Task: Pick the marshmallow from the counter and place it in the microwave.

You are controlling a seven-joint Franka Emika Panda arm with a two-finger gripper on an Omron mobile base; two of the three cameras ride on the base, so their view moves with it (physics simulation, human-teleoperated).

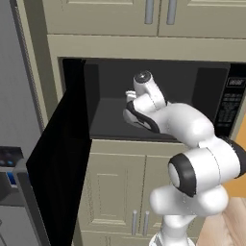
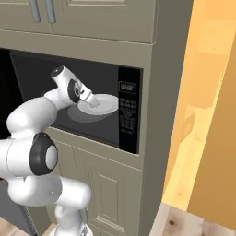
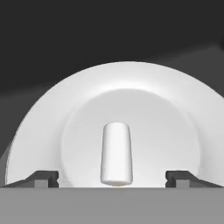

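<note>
The microwave (image 1: 211,91) stands open, its black door (image 1: 60,158) swung out to the left. My arm reaches into the dark cavity. On the cavity floor sits a white round plate (image 3: 43,131), which the right base view also shows (image 2: 109,102). The marshmallow (image 3: 116,153), a small white cylinder, lies on the plate's middle. My gripper (image 3: 112,177) hovers just over it, open, with the two dark fingertips (image 3: 41,178) wide apart on either side and touching nothing. In the right base view the gripper (image 2: 94,104) is at the plate's left part. The counter is out of view.
The button panel (image 2: 127,108) forms the microwave's right side. Beige cabinet doors sit above (image 1: 158,14) and below (image 1: 120,192) it. A grey fridge (image 1: 14,96) stands to the left, beyond the open door. An orange wall (image 2: 207,92) rises to the right.
</note>
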